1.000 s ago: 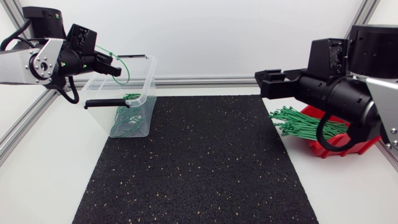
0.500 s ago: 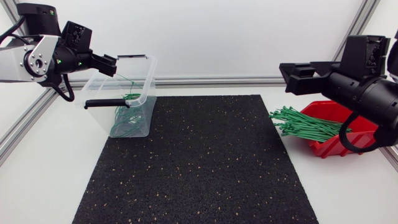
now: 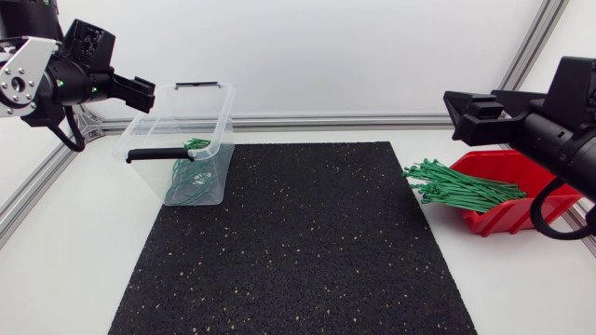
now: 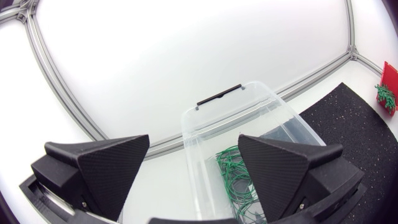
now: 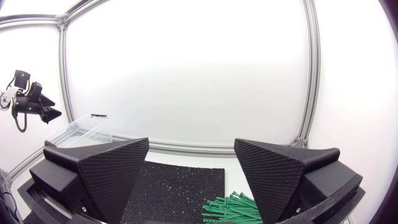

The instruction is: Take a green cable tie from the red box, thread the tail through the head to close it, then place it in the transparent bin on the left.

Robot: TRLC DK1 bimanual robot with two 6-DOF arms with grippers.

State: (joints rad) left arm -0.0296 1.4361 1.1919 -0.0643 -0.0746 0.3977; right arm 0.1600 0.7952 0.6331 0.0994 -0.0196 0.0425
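Head view with both wrist views. The red box [image 3: 504,220] at the table's [image 3: 56,270] right edge is partly covered by the right arm, so its far wall can only partly be seen. In the left wrist view only a sliver of the red box [image 4: 392,73] shows. It is hidden in the right wrist view, where just the bundle's tips [image 5: 231,205] appear under the fingers.

The bundle of straight green cable ties [image 3: 458,186] lies in the box, with its ends fanning over the rim onto the right edge of the black mat [image 3: 298,242].

The transparent bin [image 3: 222,116] stands at the mat's far left corner. The closed ties [image 3: 186,179] inside are seen through its wall as a tangle. Single loops are hard to separate, even from the left wrist view [image 4: 239,183].

The left gripper [image 3: 140,90] hangs over the table's far left corner, just beside the bin's rim. Its fingers are spread and hold nothing. The arm behind it is cut off.

The right gripper [image 3: 463,113] hangs roughly above the red box. Its fingers are likewise released and bare.

A black handle [image 3: 158,154] lies across the bin's near rim.
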